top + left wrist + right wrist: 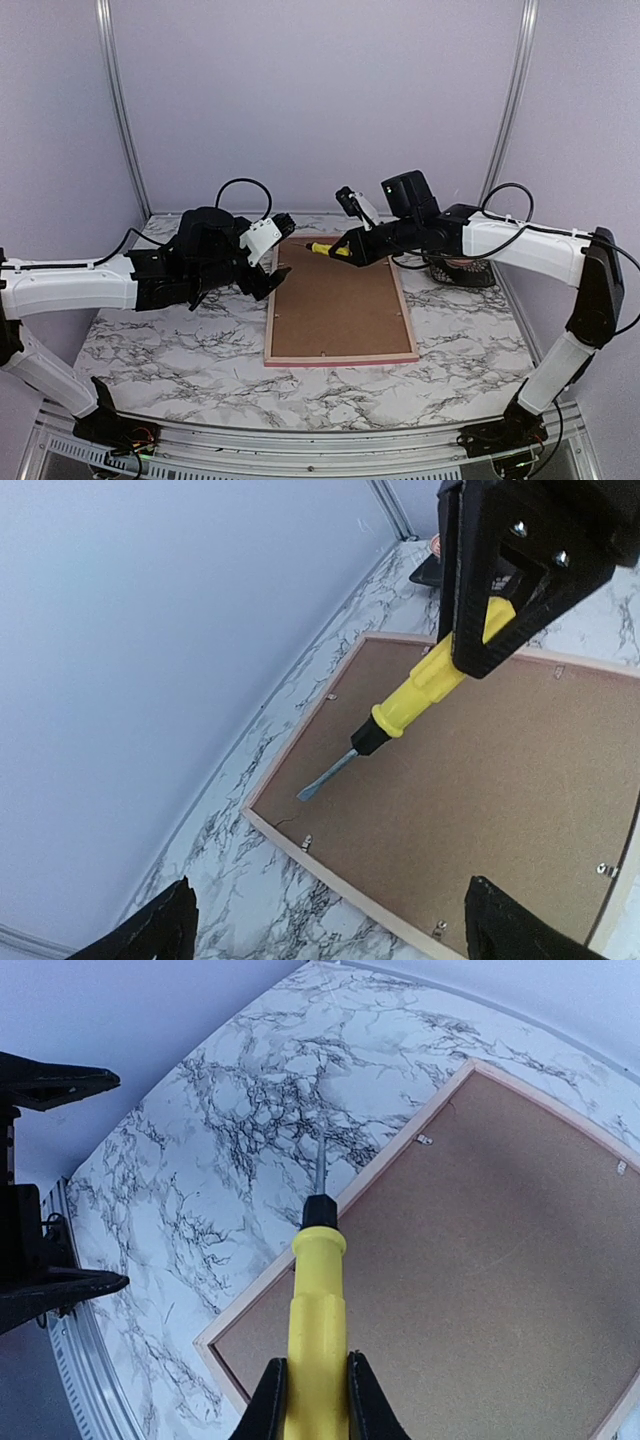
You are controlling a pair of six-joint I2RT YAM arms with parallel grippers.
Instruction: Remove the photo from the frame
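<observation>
1. Overhead, one pink frame (340, 358) lies face down on the marble counter (180, 350) with its brown backing board (340, 305) up, likely so the back can be opened. The photo is not visible; presumably it sits beneath that board. At the frame's twelve o'clock edge the right pincer (352, 250) is clamped on one yellow screwdriver (325, 248), blade aimed toward nine o'clock. The left pincer (283, 250) hangs spread wide and empty at the frame's ten o'clock corner, probably ready to steady it.
2. From the left wrist, the blade tip hovers high above the board, not touching it. At least four metal clips (307, 842) line the rim, seemingly the blade's targets.
3. From the right wrist, the pincer squeezes the yellow handle at six o'clock, and two clips show.
</observation>
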